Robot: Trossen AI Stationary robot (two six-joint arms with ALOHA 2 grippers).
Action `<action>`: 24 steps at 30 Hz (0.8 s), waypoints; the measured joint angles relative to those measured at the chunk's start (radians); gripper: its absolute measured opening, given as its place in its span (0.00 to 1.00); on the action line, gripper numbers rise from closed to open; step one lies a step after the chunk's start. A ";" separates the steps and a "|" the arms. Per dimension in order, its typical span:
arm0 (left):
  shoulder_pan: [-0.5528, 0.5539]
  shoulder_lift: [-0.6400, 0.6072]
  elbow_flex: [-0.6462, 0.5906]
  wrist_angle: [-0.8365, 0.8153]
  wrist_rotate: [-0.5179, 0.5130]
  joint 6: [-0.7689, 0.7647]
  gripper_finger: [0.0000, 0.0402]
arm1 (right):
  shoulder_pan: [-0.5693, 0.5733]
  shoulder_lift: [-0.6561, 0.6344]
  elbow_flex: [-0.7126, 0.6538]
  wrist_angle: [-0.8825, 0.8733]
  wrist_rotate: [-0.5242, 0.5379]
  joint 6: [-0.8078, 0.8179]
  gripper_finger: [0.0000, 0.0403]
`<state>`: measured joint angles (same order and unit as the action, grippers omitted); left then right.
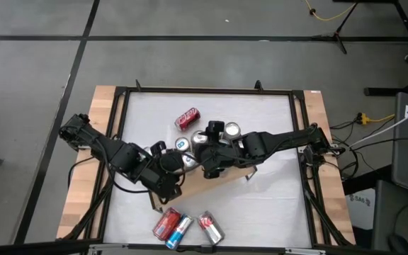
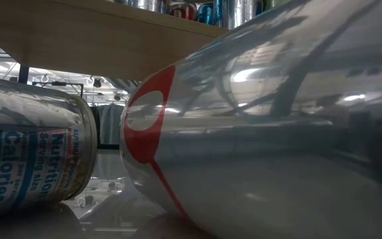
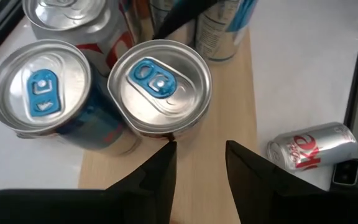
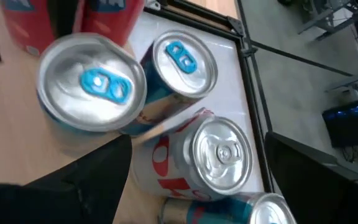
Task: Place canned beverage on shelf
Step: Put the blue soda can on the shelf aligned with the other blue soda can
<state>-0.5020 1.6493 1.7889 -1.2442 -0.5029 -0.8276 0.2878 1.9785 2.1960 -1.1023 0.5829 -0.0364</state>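
Wooden shelf (image 3: 194,155) was crowded | left gripper (image 3: 201,165) fingers apart, empty, beside upright can (image 3: 160,84) | right gripper (image 1: 207,168) fingers: cannot tell | bumped cans might topple

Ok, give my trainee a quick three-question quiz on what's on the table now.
1. True or false: the left end effector is shut on a can.
2. How many cans lie on their sides in a group away from the shelf?
3. The red can lies: A on the shelf; B on the white tabletop; C in an end effector.
Key: 1 false, it is open and empty; 2 three; 3 B.
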 joint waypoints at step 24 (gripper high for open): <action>0.012 0.000 0.000 -0.080 -0.011 -0.008 0.31 | 0.000 0.000 0.000 0.031 -0.067 -0.001 0.88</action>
<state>-0.4895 1.6493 1.7893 -1.3247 -0.5141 -0.8355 0.2874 1.9785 2.1960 -1.0710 0.5155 -0.0370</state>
